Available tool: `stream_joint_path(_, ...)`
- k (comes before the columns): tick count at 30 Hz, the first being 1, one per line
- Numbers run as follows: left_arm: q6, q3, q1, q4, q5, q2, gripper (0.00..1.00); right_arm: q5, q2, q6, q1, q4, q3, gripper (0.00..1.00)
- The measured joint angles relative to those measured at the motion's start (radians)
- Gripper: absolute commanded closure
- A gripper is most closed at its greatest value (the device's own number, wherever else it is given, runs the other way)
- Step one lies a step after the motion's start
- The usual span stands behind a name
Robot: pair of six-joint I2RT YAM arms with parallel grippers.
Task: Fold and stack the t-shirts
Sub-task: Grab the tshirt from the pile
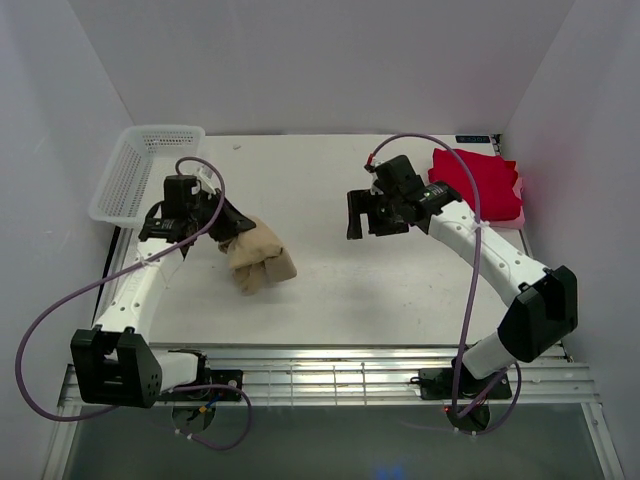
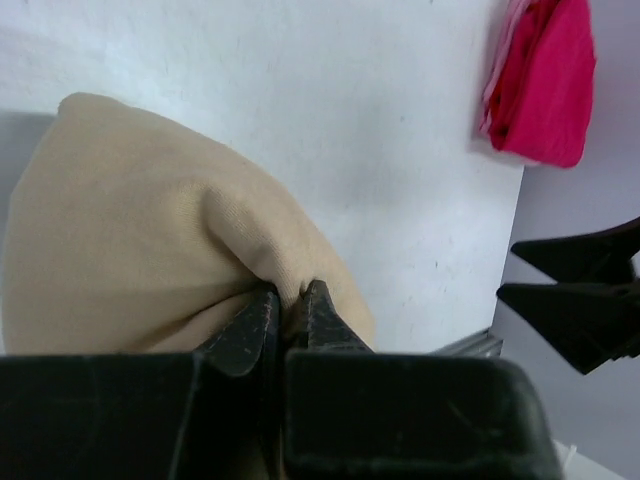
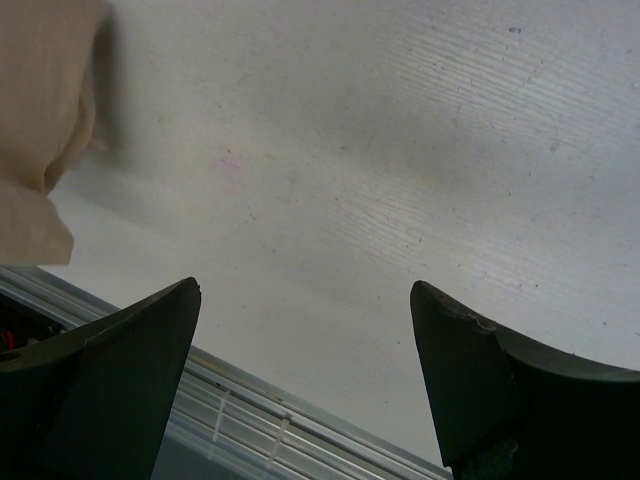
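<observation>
The tan t-shirt (image 1: 258, 258) hangs bunched in a lump over the left half of the white table (image 1: 330, 290). My left gripper (image 1: 225, 225) is at the lump's upper left edge. In the left wrist view its jaws (image 2: 293, 295) are shut on a small fold of the tan cloth (image 2: 130, 230). The red t-shirt (image 1: 475, 185) lies folded at the back right corner and also shows in the left wrist view (image 2: 545, 80). My right gripper (image 1: 362, 215) hovers open over the table's middle, left of the red t-shirt, with nothing between its fingers (image 3: 305, 287). The tan t-shirt's edge (image 3: 45, 100) shows at its far left.
A white mesh basket (image 1: 140, 175) stands at the back left, just behind the left gripper. A pale pink layer (image 1: 517, 212) peeks out under the red t-shirt. A slatted metal rail (image 1: 330, 375) runs along the near edge. White walls enclose the table on three sides.
</observation>
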State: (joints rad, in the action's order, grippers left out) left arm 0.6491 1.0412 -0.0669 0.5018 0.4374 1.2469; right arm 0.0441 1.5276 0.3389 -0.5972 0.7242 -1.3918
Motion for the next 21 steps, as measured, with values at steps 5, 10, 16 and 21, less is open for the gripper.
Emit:
stream_joint_path(5, -0.004, -0.029, -0.101, 0.061, 0.014, -0.022, 1.00, -0.015, -0.043, 0.019, -0.001, 0.012, 0.042, 0.09)
stream_joint_path(10, -0.021, 0.084, -0.299, 0.047, 0.021, 0.111, 1.00, -0.023, -0.061, 0.029, -0.001, 0.021, 0.064, 0.10)
stream_joint_path(16, -0.047, 0.200, -0.520, -0.009, -0.017, 0.426, 0.23, -0.026, -0.066, 0.031, -0.002, 0.033, 0.064, 0.10)
stream_joint_path(21, -0.039, 0.227, -0.570, 0.039, -0.121, 0.517, 0.02, -0.050, -0.081, 0.024, -0.013, 0.034, 0.064, 0.07)
